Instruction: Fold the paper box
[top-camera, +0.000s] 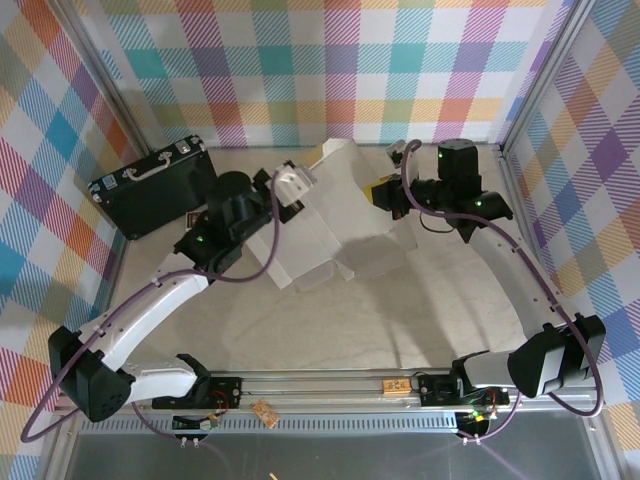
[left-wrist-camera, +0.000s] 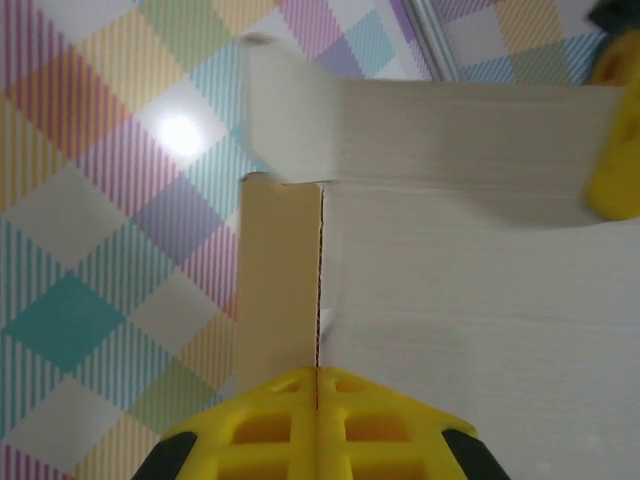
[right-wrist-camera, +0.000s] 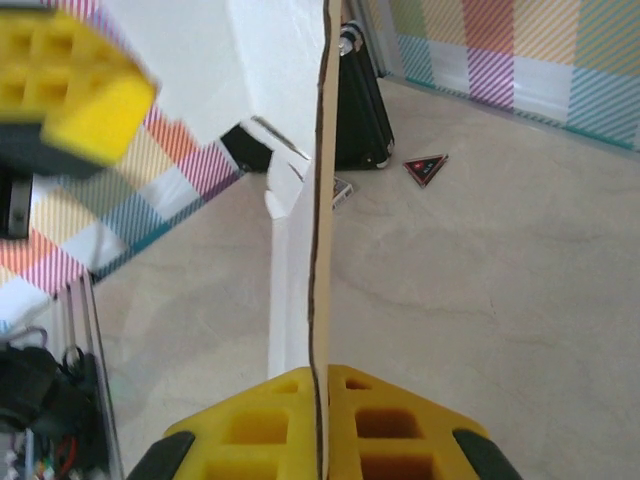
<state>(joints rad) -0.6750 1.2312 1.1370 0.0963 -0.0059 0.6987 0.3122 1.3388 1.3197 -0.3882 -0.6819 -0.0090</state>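
Note:
The paper box (top-camera: 335, 225) is a partly folded white cardboard sheet held up off the table between both arms. In the left wrist view a tan flap (left-wrist-camera: 280, 280) stands edge-on beside a white panel (left-wrist-camera: 470, 310), and my left gripper (left-wrist-camera: 318, 372) is shut on that edge. My right gripper (right-wrist-camera: 322, 370) is shut on another thin edge of the paper box (right-wrist-camera: 322, 200), which rises straight up from its yellow fingers (right-wrist-camera: 390, 420). From above, the left gripper (top-camera: 300, 182) grips the sheet's left side and the right gripper (top-camera: 384, 192) its right side.
A black hard case (top-camera: 150, 185) with a silver handle lies at the back left, also seen as the black case (right-wrist-camera: 357, 110) in the right wrist view. A small red triangular item (right-wrist-camera: 425, 168) lies on the beige table (top-camera: 400, 320). Plaid walls close in three sides.

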